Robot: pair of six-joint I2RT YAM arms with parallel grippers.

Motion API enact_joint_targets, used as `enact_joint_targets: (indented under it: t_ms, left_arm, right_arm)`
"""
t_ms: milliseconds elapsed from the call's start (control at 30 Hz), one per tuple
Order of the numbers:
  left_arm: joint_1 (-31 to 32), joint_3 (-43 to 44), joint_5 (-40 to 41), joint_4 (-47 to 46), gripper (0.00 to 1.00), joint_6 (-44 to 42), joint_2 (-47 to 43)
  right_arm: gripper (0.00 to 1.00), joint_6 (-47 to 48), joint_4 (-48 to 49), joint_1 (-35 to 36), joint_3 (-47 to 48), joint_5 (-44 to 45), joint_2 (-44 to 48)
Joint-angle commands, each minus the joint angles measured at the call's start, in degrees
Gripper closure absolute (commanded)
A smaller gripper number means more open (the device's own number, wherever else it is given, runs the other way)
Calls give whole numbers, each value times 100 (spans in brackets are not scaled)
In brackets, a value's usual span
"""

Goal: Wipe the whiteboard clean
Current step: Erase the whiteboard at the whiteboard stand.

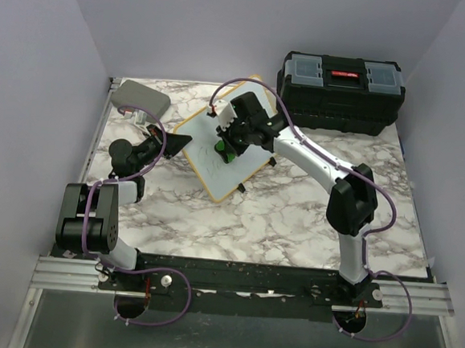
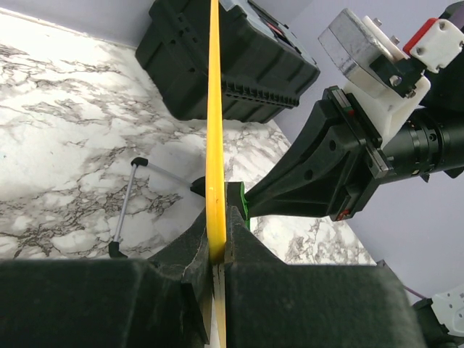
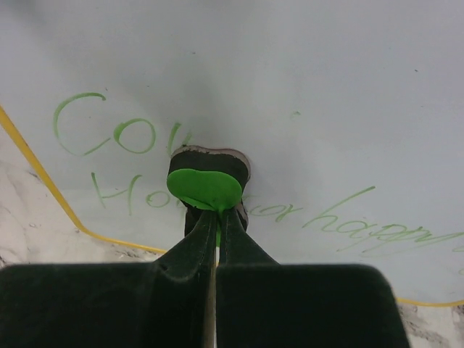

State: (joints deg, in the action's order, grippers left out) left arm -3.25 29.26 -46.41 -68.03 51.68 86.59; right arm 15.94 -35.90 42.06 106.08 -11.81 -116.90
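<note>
Right claw, green eraser, whiteboard "Cou"

Marble-top table in a pale-walled booth.
White-grey veined marble tabletop, boxed in by plain lavender-white walls left, back and right. Black toolbox with red latch and clear lid bins sits at back right; grey rounded case at back left. Silver rail along near edge, dull metal sheet below. Even, soft light.
</note>
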Motion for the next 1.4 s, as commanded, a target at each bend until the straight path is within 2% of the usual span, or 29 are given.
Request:
enact_joint_targets:
  t_ms: [0, 100, 200, 267, 433, 600, 733, 867, 933, 1067, 1200, 1367]
  left_arm:
    - [105, 17, -439, -148, 100, -74, 20]
    - [101, 10, -445, -143, 100, -73, 10]
    - [103, 5, -432, -142, 100, -63, 17]
    - [103, 15, -438, -144, 100, -55, 27]
    - [105, 8, -437, -166, 100, -53, 58]
    - [105, -12, -430, -160, 100, -60, 34]
    - [104, -8, -425, -127, 100, -74, 28]
    - [108, -22, -428, -139, 100, -79, 36]
    - [114, -33, -428, -148, 100, -73, 42]
    - [114, -19, -430, -153, 100, -75, 60]
    - [114, -17, -429, -150, 100, -69, 76]
    - [114, -21, -429, -150, 100, -72, 79]
  right_arm:
    - [99, -469, 527, 30, -103, 969, -46]
    - [99, -760, 821, -34, -95, 1601, -17]
    - [99, -862, 890, -37, -101, 1521, 10]
    - [99, -851, 850, -35, -150, 1189, 26]
    - [99, -473, 552, 50, -333, -363, 31]
    - [99, -202, 476, 212, -312, -800, 54]
    - [99, -436, 639, 208, -244, -308, 105]
    - [99, -997, 1158, 214, -384, 1500, 159]
    - [99, -1070, 1281, 214, -436, 1918, 167]
    - [99, -1111, 1322, 214, -522, 1854, 211]
    - [99, -939, 1287, 218, -688, 952, 346]
    - [99, -1045, 1372, 250, -634, 1631, 359]
